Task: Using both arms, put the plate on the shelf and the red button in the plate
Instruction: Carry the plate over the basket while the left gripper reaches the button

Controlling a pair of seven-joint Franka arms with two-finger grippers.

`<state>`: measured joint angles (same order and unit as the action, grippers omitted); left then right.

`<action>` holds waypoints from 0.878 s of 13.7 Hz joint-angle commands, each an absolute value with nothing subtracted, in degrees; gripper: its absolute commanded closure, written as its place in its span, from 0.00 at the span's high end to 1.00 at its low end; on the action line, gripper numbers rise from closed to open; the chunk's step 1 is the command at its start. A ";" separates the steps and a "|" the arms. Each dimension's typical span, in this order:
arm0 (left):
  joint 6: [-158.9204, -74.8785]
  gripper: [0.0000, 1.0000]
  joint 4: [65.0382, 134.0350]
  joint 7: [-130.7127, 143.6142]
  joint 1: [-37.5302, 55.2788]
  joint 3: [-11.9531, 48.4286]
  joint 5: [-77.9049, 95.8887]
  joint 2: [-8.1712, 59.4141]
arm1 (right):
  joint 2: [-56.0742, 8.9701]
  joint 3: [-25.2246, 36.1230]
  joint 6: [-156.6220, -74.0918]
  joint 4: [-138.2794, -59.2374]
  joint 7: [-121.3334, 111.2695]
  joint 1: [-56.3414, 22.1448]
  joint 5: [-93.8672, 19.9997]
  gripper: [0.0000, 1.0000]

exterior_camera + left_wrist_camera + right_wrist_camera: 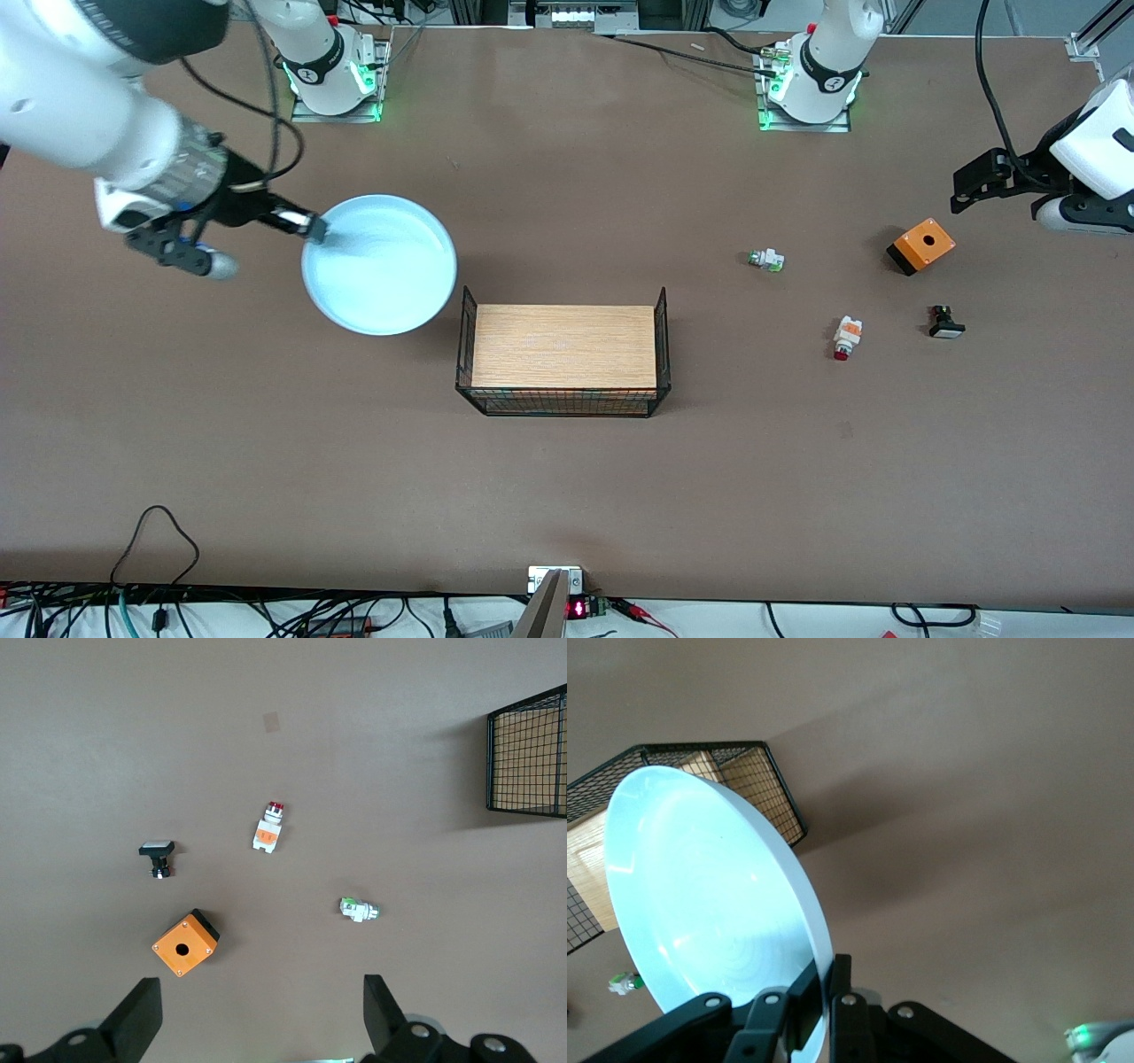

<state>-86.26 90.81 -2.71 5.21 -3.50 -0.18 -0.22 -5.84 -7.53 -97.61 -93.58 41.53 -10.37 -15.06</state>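
Observation:
My right gripper (314, 228) is shut on the rim of the pale light-blue plate (381, 266) and holds it in the air beside the wire basket, toward the right arm's end of the table. In the right wrist view the plate (700, 904) is pinched at its rim between the fingers (843, 979). The red button (847, 337) lies on the table toward the left arm's end; it also shows in the left wrist view (268, 827). My left gripper (970, 186) is open and empty, up over the table's end near the orange box; its gripper point in the left wrist view (261, 1014) is over bare table.
A wire basket with a wooden floor (563, 350) stands mid-table. An orange box with a hole (921, 245), a white part with a green tip (766, 260) and a black part with a white cap (945, 323) lie around the red button.

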 commanded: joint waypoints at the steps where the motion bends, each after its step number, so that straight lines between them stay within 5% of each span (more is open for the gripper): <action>1: -85.08 1.00 89.21 -2.29 5.18 -3.52 -0.62 0.62 | -9.65 -7.21 -99.65 -90.10 53.92 -16.24 -15.73 0.00; 12: -86.21 1.00 94.47 -3.16 4.22 -3.78 -0.53 6.40 | -17.40 -7.12 -116.97 -89.56 66.80 -25.13 -15.12 0.00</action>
